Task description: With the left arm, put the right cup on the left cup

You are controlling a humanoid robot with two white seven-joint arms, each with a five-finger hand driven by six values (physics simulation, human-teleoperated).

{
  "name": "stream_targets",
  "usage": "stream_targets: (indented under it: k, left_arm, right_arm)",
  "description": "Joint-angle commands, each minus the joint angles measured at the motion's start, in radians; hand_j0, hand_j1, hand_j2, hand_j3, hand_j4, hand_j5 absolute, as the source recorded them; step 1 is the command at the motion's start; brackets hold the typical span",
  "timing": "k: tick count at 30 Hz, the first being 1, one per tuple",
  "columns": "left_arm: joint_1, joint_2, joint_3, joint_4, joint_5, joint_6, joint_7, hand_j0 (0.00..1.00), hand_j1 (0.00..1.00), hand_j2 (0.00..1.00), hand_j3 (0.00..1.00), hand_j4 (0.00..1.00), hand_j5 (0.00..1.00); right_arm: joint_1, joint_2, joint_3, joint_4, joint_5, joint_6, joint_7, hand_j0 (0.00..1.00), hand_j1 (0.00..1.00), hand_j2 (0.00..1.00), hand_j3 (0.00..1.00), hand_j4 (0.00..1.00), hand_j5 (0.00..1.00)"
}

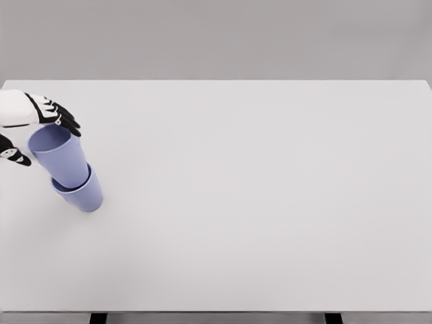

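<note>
Two light-blue cups stand nested at the table's left side. The upper cup [62, 156] sits tilted inside the lower cup [82, 196], with its open mouth leaning up and to the left. My left hand [48, 143] comes in from the left edge and spans the upper cup's rim. Its fingers [64, 120] rest on the far side of the rim, and the thumb [17, 156] stands a little off the near left wall. The right arm is out of view.
The white table [270, 202] stretches wide to the right of the cups. Its left edge runs close by the hand, and its near edge lies along the bottom of the view.
</note>
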Motion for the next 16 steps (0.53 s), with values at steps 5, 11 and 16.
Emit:
stream_targets:
  k: [5,11,16]
  left_arm:
    - [0.0,0.012,0.011,-0.004,0.014,0.003,0.0,1.0,1.0,1.0,1.0,1.0,1.0]
    - [-0.081,-0.133,0.066,-0.096,0.126,0.003,0.0,1.0,1.0,1.0,1.0,1.0,1.0]
    - [-0.1,-0.281,0.051,-0.111,0.16,0.003,0.0,1.0,1.0,1.0,1.0,1.0,1.0]
  right_arm:
    - [0.0,0.0,0.0,0.0,0.0,0.0,0.0,1.0,1.0,1.0,1.0,1.0,1.0]
    - [0.0,0.0,0.0,0.0,0.0,0.0,0.0,1.0,1.0,1.0,1.0,1.0,1.0]
    - [0.0,0.0,0.0,0.0,0.0,0.0,0.0,1.0,1.0,1.0,1.0,1.0,1.0]
